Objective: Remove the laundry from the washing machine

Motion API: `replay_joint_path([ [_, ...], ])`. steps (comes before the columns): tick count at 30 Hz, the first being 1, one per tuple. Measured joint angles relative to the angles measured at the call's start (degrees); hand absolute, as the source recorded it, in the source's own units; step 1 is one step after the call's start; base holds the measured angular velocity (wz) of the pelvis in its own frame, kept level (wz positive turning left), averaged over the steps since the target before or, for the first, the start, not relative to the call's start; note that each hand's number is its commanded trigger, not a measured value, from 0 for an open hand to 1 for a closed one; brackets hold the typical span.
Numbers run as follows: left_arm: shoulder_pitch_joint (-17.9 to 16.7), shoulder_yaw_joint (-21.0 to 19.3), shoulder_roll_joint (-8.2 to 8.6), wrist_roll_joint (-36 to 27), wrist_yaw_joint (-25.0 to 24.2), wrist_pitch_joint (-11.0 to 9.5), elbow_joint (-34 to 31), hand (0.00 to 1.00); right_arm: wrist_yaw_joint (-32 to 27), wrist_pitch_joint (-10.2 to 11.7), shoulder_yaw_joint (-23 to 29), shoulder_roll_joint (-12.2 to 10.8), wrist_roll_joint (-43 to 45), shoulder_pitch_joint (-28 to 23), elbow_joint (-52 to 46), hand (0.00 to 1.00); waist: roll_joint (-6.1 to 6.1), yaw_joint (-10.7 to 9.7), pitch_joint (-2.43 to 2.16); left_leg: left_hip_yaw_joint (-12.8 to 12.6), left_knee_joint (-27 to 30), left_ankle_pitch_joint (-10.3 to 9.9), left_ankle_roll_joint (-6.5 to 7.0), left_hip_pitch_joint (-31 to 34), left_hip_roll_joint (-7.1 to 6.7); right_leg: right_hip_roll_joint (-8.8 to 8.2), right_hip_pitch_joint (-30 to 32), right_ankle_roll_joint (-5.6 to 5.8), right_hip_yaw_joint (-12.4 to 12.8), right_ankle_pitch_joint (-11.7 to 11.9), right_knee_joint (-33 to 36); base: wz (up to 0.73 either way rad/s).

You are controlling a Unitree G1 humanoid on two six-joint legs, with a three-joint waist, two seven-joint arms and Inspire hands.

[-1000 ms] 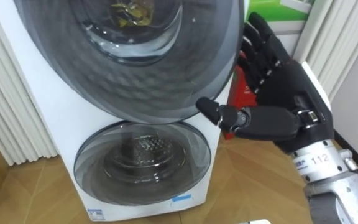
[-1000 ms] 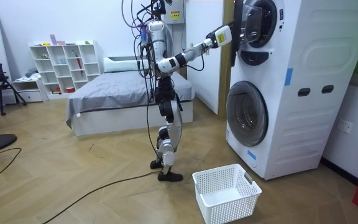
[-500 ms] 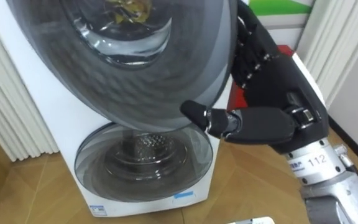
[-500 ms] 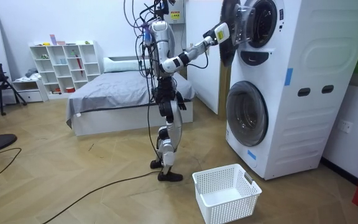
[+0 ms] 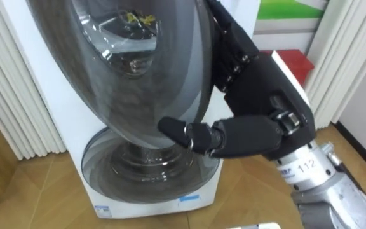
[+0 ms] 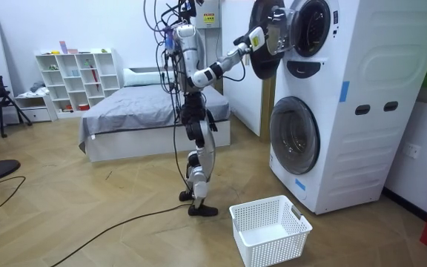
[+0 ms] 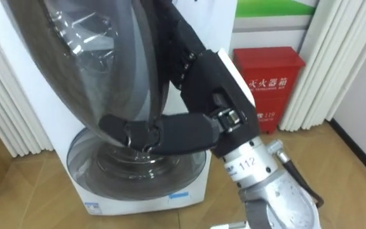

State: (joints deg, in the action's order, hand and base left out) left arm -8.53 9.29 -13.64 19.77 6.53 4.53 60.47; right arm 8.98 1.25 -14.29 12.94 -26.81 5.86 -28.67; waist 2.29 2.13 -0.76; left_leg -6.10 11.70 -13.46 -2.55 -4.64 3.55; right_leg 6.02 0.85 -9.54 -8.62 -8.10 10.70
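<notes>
Door (image 5: 146, 95) of washing machine (image 6: 351, 126) ajar, right hand (image 5: 262, 102) against edge.

The upper door (image 5: 138, 70) stands swung out toward me and blocks most of the way straight ahead. My right hand (image 5: 259, 111) straddles its right edge, straight fingers behind it and thumb across the front. Behind the door, the drum opening (image 6: 311, 26) lies uncovered. Right of the door, space is free up to a red box (image 7: 265, 76) and white ribbed panels (image 5: 354, 57). Below the door, the lower door (image 5: 145, 172) is closed.
</notes>
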Motion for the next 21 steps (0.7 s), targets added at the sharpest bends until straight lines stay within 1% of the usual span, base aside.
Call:
replay_joint_path([
  [5, -0.30, 0.00, -0.08, 0.93, -0.02, -0.28, -0.76, 0.00, 0.47, 1.19, -3.04, 0.44, 0.11, -0.02, -0.02, 0.00, -0.14, 1.24, -0.01, 0.04, 0.08, 0.87, -0.51, 0.15, 0.05, 0.01, 0.05, -0.33, -0.10, 0.13, 0.00, 0.02],
  [9, -0.29, 0.00, -0.10, 1.19, -0.19, -0.90, -1.17, 0.00, 2.43, 1.68, -5.31, 0.39, 0.10, -0.01, -0.15, 0.00, -0.62, 1.56, -0.12, 0.37, 0.18, 1.17, -0.80, 0.87, 0.25, 0.00, 0.29, -0.25, -1.45, 0.03, -0.07, 0.17],
  [11, -0.29, 0.01, -0.15, 1.18, -0.72, -0.99, -1.35, 0.00, 3.46, 1.78, -6.60, 0.40, 0.08, -0.01, -0.46, 0.00, -0.77, 1.76, -0.08, 1.35, 0.15, 1.21, -0.88, 1.11, 0.26, -0.03, 0.34, -0.28, -2.11, 0.02, -0.08, 0.19],
  [13, -0.29, 0.03, -0.16, 1.14, -0.87, -1.16, -1.34, 0.00, 4.21, 1.98, -8.23, 0.40, 0.06, 0.06, -0.54, 0.00, -0.79, 2.85, -0.08, 1.59, 0.09, 1.56, -1.42, 1.08, 0.26, -0.06, 0.25, -0.34, -2.40, 0.00, -0.06, 0.09],
  [15, -0.28, 0.03, -0.16, 1.13, -0.87, -1.38, -1.29, 0.00, 4.86, 2.02, -9.79, 0.36, 0.07, 0.38, -0.54, 0.00, -0.96, 3.41, 0.04, 1.60, 0.09, 1.59, -1.46, 1.23, 0.29, -0.09, 0.26, -0.39, -2.66, -0.05, -0.07, 0.12],
  [16, -0.26, 0.03, -0.16, 1.13, -0.88, -1.57, -1.29, 0.00, 5.16, 2.27, -10.71, 0.37, 0.06, 0.41, -0.54, 0.00, -0.98, 4.24, 0.05, 1.61, 0.10, 1.59, -1.46, 1.29, 0.28, -0.10, 0.28, -0.38, -2.69, -0.09, -0.07, 0.11],
  [17, -0.27, 0.03, -0.16, 1.13, -0.89, -1.67, -1.29, 0.00, 5.46, 2.43, -11.14, 0.37, 0.06, 0.41, -0.54, 0.00, -1.00, 4.63, 0.07, 1.62, 0.12, 1.59, -1.46, 1.34, 0.28, -0.12, 0.29, -0.37, -2.73, -0.10, -0.08, 0.08],
  [19, -0.28, 0.02, -0.16, 1.14, -0.91, -2.03, -0.90, 0.00, 7.08, 2.48, -12.42, 0.46, 0.06, 0.40, -0.50, 0.00, -0.87, 5.57, 0.03, 1.72, 0.01, 1.67, -1.36, 1.46, 0.14, -0.27, 0.29, -0.27, -2.97, -0.17, -0.10, 0.11],
  [21, -0.29, 0.02, -0.17, 1.13, -0.91, -2.06, -0.80, 0.00, 8.11, 2.48, -13.69, 0.50, 0.06, 0.40, -0.43, 0.00, -0.59, 6.10, 0.03, 1.72, -0.06, 1.80, -1.20, 1.51, -0.01, -0.46, 0.28, -0.23, -3.15, -0.19, -0.10, 0.08],
])
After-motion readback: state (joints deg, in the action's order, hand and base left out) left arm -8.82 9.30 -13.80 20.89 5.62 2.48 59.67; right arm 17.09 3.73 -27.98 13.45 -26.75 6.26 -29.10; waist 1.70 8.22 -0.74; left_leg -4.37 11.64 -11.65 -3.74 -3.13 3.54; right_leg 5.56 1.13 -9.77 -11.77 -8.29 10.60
